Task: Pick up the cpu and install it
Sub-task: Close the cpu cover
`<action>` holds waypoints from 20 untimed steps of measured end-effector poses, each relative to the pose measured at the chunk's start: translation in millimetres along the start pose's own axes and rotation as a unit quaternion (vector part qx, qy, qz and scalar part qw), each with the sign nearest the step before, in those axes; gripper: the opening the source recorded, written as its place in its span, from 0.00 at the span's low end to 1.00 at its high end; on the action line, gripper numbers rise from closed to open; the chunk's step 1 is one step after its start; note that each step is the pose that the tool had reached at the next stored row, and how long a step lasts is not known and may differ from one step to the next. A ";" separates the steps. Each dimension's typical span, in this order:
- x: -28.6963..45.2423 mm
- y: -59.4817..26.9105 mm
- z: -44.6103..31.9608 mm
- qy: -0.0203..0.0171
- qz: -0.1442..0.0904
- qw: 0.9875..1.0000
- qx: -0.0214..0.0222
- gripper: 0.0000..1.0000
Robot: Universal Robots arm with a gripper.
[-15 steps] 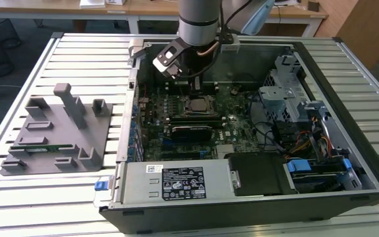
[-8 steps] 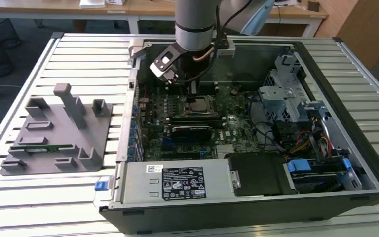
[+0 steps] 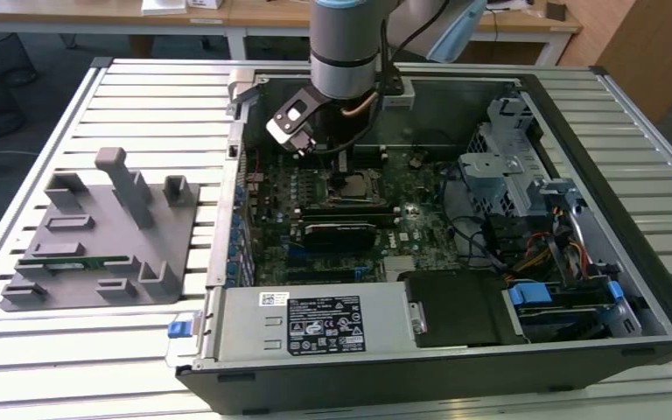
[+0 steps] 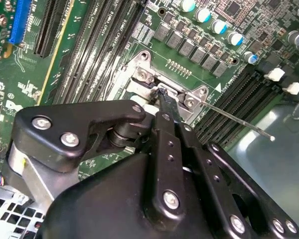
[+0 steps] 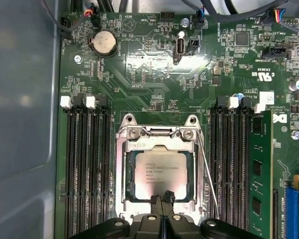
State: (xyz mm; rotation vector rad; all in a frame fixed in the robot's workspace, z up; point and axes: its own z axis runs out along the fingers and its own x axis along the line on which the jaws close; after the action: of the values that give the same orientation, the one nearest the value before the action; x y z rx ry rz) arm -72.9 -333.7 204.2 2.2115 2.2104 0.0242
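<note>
Sitting flat in the socket frame (image 5: 120,169) on the motherboard (image 5: 139,74), inside the open computer case (image 3: 430,381), the cpu (image 5: 163,172) carries faint print (too small to read); the gripper (image 5: 162,199) hovers at its edge, jaws together, empty.

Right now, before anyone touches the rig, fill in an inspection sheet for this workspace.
Surface: slatted metal table, carrying an open computer case.
Job's things: cpu lies flat inside the socket frame on the motherboard.
Clutter: grey fixture at the exterior view's left, holding a green memory stick.
Gripper: gripper shut, tips at the cpu's edge; contact unclear.
Cables: coloured wires inside the case.
Surroundings: wooden desks behind.
</note>
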 end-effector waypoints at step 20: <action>0.2 4.1 5.9 0.000 0.000 1.000 0.000 0.11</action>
State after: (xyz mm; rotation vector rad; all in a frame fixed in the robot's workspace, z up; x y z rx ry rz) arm -68.7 -333.6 198.4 2.2116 2.2103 0.0240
